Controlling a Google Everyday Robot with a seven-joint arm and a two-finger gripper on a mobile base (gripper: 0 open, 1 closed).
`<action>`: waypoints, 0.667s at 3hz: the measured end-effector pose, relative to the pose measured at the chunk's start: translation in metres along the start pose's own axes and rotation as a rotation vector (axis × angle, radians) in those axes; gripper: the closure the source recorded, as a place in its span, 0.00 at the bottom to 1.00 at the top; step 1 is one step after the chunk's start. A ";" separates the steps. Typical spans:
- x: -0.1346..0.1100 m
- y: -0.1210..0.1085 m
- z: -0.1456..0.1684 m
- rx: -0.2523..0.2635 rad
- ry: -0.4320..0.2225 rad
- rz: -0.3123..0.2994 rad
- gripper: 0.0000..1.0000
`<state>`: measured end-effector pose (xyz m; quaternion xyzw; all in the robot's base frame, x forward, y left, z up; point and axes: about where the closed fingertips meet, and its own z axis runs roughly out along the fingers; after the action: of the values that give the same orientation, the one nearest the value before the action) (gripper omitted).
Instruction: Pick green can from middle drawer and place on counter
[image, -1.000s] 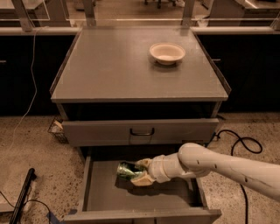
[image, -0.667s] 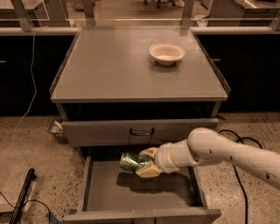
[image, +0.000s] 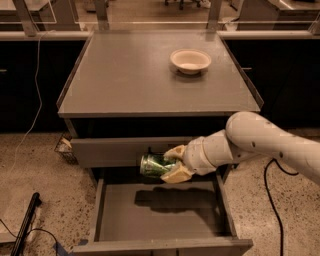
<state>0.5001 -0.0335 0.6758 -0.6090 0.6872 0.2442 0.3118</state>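
The green can lies on its side in my gripper, which is shut on it. The cream fingers clamp it above and below. I hold it in the air above the open middle drawer, level with the closed drawer front above it. The drawer floor is bare and shows the arm's shadow. The counter is the grey cabinet top farther back and higher. My white arm reaches in from the right.
A white bowl sits on the counter at the back right. A black cable lies on the speckled floor at the right. A dark rod and a white cord lie at the left.
My gripper has lifted the green can up out of the drawer, from near the drawer floor to the level of the drawer front above. The arm has risen with it.
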 end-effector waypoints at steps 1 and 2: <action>-0.031 -0.021 -0.041 0.003 0.014 -0.005 1.00; -0.056 -0.027 -0.079 -0.024 -0.007 0.003 1.00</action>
<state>0.5204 -0.0551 0.7719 -0.6109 0.6840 0.2548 0.3067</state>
